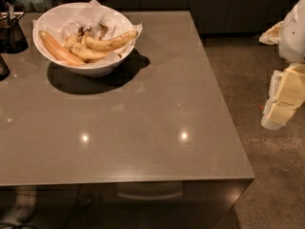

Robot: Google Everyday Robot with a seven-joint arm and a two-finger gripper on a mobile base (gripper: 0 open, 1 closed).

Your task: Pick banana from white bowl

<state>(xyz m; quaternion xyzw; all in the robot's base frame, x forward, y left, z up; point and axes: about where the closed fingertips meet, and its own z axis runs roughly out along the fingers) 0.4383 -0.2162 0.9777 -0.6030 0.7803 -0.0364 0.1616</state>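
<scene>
Grey table point(143, 128), banana point(112, 42) in white bowl point(101, 70), gripper point(286, 97) cut off far right

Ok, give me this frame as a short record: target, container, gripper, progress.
target: banana, long, speckled, lying across the other bananas
container: white bowl, paper-lined, far left of the table
robot: gripper at the right edge, off the table, far from the white bowl
progress: banana not yet picked
</scene>
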